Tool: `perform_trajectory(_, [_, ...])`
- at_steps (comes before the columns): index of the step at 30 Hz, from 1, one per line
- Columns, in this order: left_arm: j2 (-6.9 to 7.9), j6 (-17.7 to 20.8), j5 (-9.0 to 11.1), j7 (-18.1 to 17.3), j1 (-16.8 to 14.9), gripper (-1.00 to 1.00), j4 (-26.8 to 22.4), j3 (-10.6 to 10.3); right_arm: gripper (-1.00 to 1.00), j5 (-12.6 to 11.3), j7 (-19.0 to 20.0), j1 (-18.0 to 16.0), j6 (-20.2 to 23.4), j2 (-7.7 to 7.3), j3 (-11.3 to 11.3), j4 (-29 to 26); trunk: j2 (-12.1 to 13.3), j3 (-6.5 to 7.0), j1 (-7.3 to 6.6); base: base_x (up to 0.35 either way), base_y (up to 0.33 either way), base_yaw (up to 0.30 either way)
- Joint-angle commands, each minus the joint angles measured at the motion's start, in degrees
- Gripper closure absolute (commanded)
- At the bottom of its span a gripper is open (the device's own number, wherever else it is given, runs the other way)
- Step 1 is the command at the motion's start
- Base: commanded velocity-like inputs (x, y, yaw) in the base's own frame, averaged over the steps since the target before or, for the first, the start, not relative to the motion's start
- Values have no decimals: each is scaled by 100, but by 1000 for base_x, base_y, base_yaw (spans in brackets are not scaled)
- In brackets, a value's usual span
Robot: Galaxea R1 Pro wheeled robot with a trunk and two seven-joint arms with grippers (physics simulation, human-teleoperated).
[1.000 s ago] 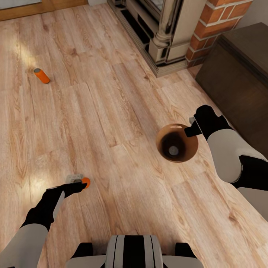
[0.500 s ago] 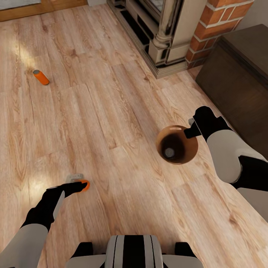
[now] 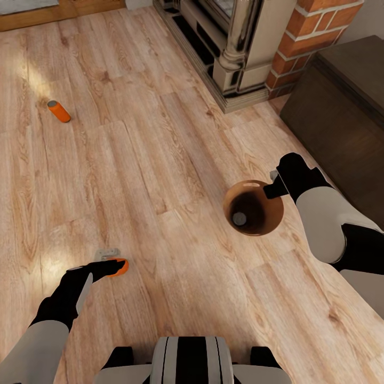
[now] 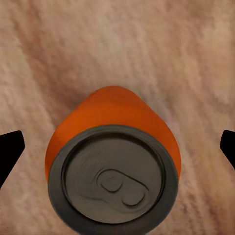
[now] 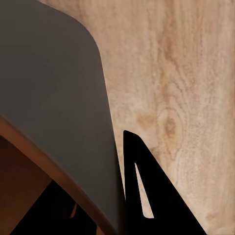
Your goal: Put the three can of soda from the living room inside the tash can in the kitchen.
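Left gripper (image 4: 117, 147) fingers wide (straddling soda can (image 4: 113, 166)); right gripper (image 3: 274, 184) grips bin (image 3: 272, 218).

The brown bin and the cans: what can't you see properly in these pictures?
- Inside the round glossy brown bin, head view: one grey metal can top shows; the rest is lost in the dark.
- Orange soda can at the left gripper, head view: mostly hidden behind the black fingers.
- Far orange soda can standing on the wood floor: too small for detail.
- Right gripper: the bin's rim hides its grip.
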Motion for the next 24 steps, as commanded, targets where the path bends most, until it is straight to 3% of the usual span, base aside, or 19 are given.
perform_trajectory(1, [-3, -4, 0, -1, -5, -100, 3, -3, 100, -116, -64, 3, 0, -3, -51, -57, 1, -2, 73, 0, 0, 0])
perform_trajectory(18, [5, 5, 0, 18, -5, -100, 14, -9, 100, -116, -64, 14, 0, -10, -51, -57, -120, -56, 138, 0, 0, 0])
perform_trajectory(24, [3, 5, -8, 41, -5, -100, 62, -14, 100, -116, -64, 14, 0, -10, -51, -57, -360, -171, 270, 0, 0, 0])
